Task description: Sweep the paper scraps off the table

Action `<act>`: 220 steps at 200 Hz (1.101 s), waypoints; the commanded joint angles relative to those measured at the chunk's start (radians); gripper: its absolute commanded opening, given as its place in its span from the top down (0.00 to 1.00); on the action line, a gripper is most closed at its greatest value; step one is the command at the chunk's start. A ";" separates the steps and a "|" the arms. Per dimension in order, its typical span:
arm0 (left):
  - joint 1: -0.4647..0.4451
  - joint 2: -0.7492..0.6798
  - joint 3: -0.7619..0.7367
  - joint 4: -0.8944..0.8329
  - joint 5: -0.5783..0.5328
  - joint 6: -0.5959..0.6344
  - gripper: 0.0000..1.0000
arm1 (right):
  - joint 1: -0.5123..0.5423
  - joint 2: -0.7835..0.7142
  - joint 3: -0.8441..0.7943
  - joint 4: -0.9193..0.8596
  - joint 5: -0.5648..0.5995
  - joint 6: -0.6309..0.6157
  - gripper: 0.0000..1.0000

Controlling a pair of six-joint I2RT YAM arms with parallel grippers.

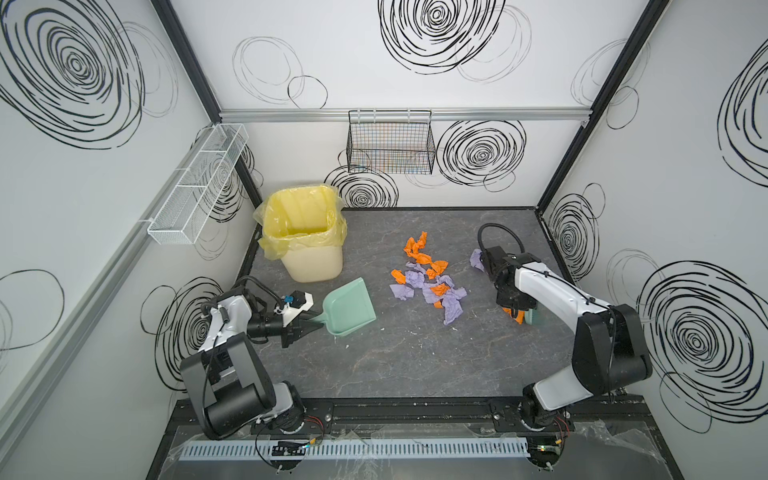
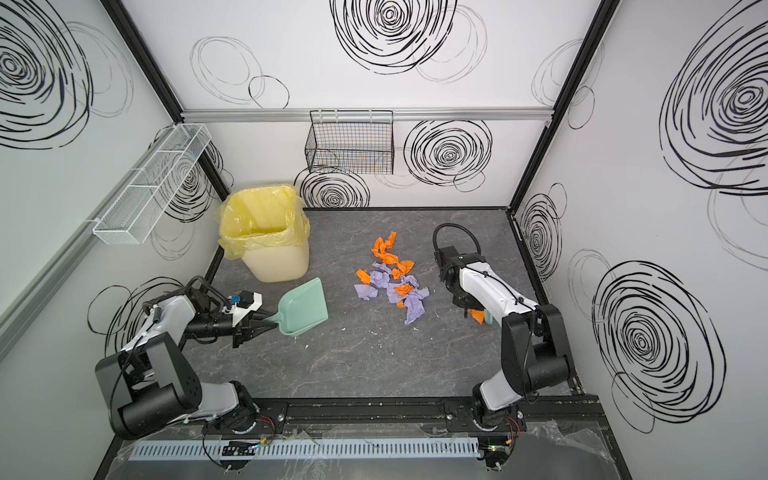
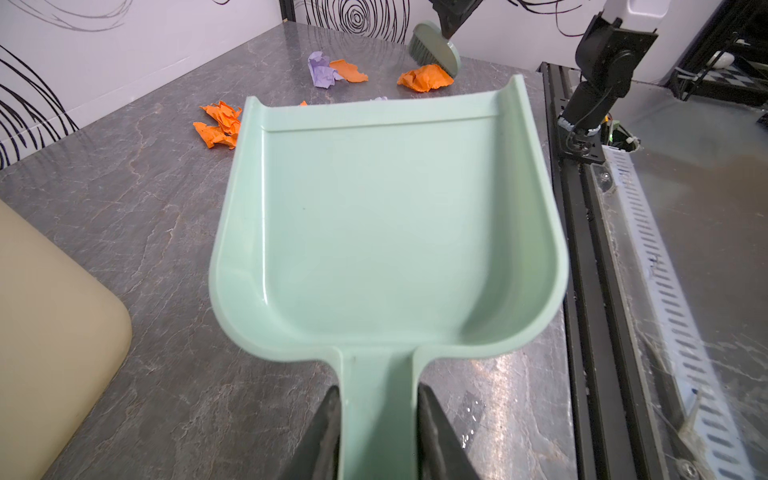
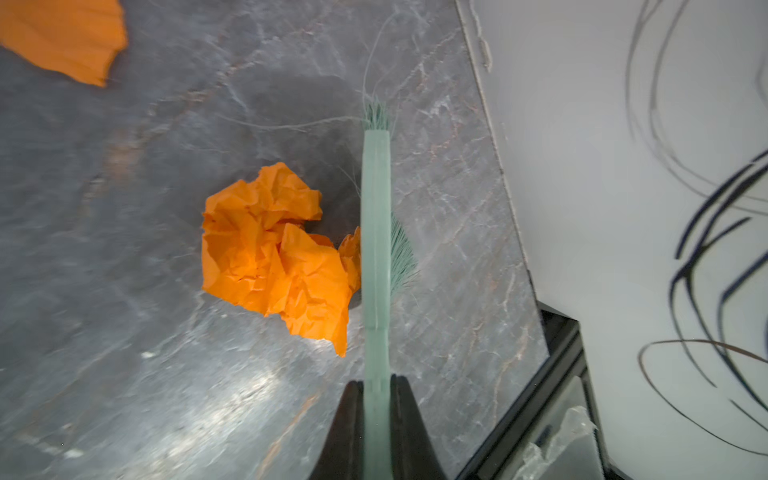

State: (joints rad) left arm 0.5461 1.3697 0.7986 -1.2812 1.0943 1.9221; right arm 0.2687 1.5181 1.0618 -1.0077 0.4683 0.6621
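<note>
Top views both show the large dark grey marble-veined table (image 1: 415,365) uncleared: the cream plastic bin with yellow liner (image 1: 309,266) at upper left looks empty, and the mint-green plastic dustpan (image 1: 351,309) at centre-left holds nothing, its handle clamped in the left gripper (image 1: 312,326). The crumpled orange and lavender paper scraps (image 1: 432,286) lie loose at mid-frame, well apart from the pan. At the lower middle of the right wrist view the right gripper (image 4: 376,386) pinches a slim green hand brush (image 4: 376,249) with one orange wad (image 4: 274,253) just beside it, so I judge nearly all the sweeping is left to do.
</note>
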 commanded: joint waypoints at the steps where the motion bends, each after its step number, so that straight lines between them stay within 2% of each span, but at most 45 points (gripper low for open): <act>1: -0.008 0.006 0.025 0.001 0.005 -0.028 1.00 | 0.030 -0.024 0.020 0.062 -0.157 -0.036 1.00; 35: -0.050 -0.029 0.021 0.108 -0.009 -0.163 1.00 | 0.107 0.026 0.047 0.105 -0.223 -0.045 1.00; 54: -0.097 -0.061 0.010 0.201 -0.034 -0.282 1.00 | 0.158 0.052 0.076 0.131 -0.258 -0.040 1.00; 90: -0.204 -0.129 -0.024 0.406 -0.112 -0.514 1.00 | 0.226 0.053 0.144 0.137 -0.287 -0.022 1.00; 116: -0.289 -0.136 -0.030 0.534 -0.211 -0.643 1.00 | 0.245 0.006 0.188 0.108 -0.294 -0.022 1.00; 143: -0.334 -0.074 0.017 0.550 -0.283 -0.646 1.00 | 0.246 -0.038 0.253 0.023 -0.241 -0.024 1.00; 168: -0.389 0.012 0.078 0.546 -0.386 -0.606 1.00 | 0.244 -0.038 0.328 -0.067 -0.146 -0.038 1.00; 220: -0.477 0.151 0.226 0.559 -0.546 -0.506 1.00 | 0.164 0.014 0.382 -0.090 -0.020 -0.123 1.00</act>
State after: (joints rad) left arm 0.1017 1.4712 0.9409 -0.7406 0.6407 1.3525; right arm 0.4805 1.5085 1.4128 -1.0321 0.3382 0.5858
